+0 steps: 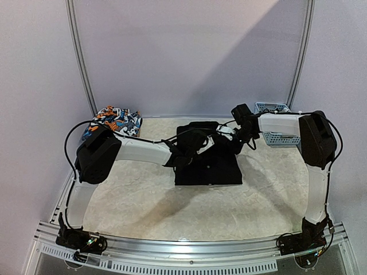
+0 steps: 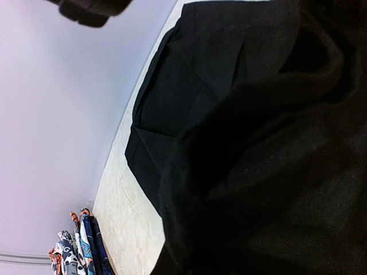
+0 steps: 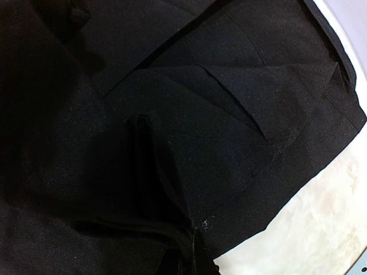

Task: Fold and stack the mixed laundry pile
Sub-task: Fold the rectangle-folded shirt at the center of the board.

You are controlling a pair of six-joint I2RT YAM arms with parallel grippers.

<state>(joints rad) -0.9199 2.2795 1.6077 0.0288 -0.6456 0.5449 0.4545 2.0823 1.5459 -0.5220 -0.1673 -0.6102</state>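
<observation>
The long black trousers point(image 1: 209, 167) lie partly folded in the middle of the table. They fill most of the left wrist view point(image 2: 195, 74) and the right wrist view point(image 3: 258, 74). My left gripper point(image 1: 194, 144) is at their left far part, shut on a raised fold of black cloth that drapes over its fingers. My right gripper point(image 1: 236, 136) is at their right edge, shut on a pinched ridge of the same cloth. The orange-blue-white print point(image 1: 113, 121) lies bunched at the far left corner and shows in the left wrist view point(image 2: 74, 252). The other garments are out of view.
A light-blue lattice basket point(image 1: 274, 136) stands at the far right, just behind my right forearm. The cream table point(image 1: 172, 206) has a metal rail along its near edge and white walls on three sides.
</observation>
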